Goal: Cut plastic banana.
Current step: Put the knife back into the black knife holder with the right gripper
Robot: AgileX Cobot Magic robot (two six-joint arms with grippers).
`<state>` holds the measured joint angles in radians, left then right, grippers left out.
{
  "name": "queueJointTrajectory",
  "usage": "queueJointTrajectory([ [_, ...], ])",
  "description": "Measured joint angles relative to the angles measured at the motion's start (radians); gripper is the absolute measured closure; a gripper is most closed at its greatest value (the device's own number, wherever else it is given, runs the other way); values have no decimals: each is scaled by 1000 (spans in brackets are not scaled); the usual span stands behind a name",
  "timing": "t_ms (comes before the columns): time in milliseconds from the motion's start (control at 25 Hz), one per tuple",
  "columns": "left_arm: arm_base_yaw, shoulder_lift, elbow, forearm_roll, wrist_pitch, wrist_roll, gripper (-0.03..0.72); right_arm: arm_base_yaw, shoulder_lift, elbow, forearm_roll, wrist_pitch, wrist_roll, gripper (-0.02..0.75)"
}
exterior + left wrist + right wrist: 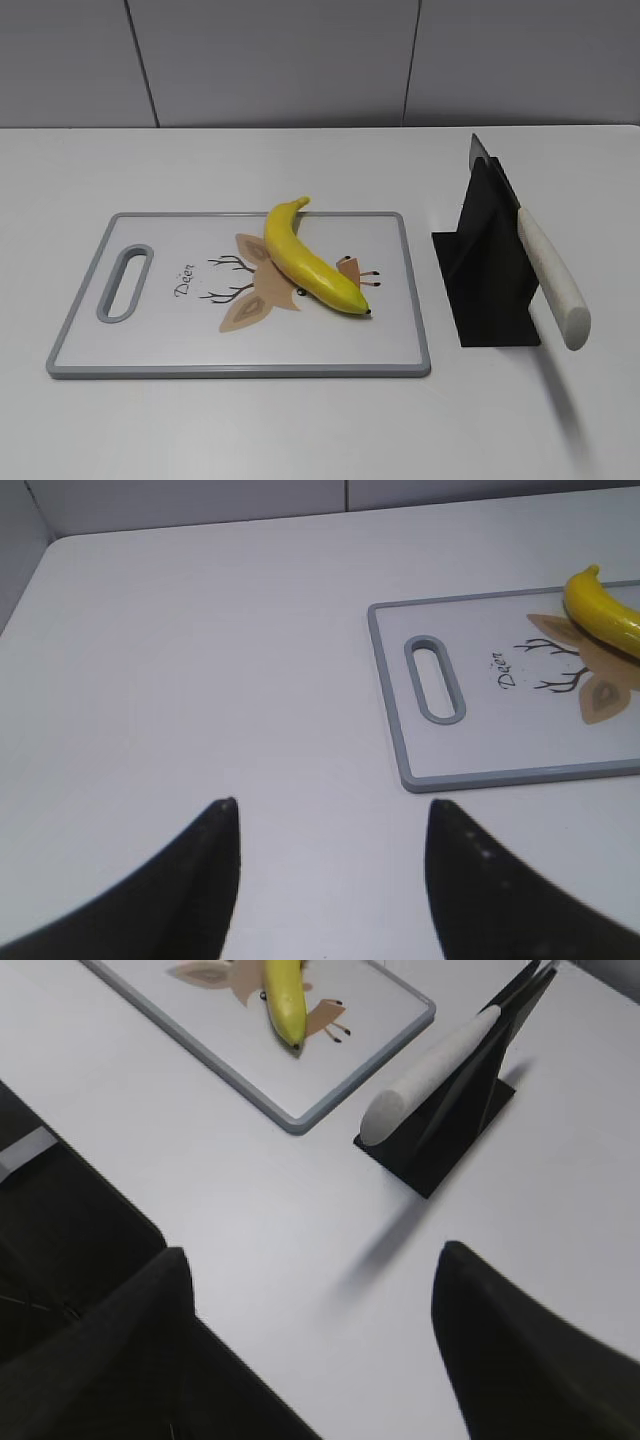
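Note:
The plastic banana (308, 262) lies whole and diagonal on a white cutting board (150, 345) with a grey rim and a deer print. It also shows in the left wrist view (605, 612) and the right wrist view (284, 998). A knife with a white handle (552, 276) rests slanted in a black stand (487, 268) to the right of the board. My left gripper (330, 805) is open and empty over bare table left of the board. My right gripper (312, 1255) is open and empty, near the table's front edge, short of the knife handle (430, 1075).
The white table (300, 430) carries only the board (480, 776) and the black stand (450, 1130). A grey wall stands behind. A dark area below the table's front edge (60, 1220) fills the lower left of the right wrist view.

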<state>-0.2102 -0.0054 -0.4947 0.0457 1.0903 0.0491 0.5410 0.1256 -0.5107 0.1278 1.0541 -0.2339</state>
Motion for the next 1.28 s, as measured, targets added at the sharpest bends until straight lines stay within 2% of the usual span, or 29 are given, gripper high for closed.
queueJointTrajectory([
  [320,0,0,0,0,0,0,115,0,-122,0,-3,-1,1,162],
  [720,0,0,0,0,0,0,115,-20,-132,0,-2,-2,1,162],
  [1280,0,0,0,0,0,0,115,-415,-132,0,-1,-2,2,162],
])
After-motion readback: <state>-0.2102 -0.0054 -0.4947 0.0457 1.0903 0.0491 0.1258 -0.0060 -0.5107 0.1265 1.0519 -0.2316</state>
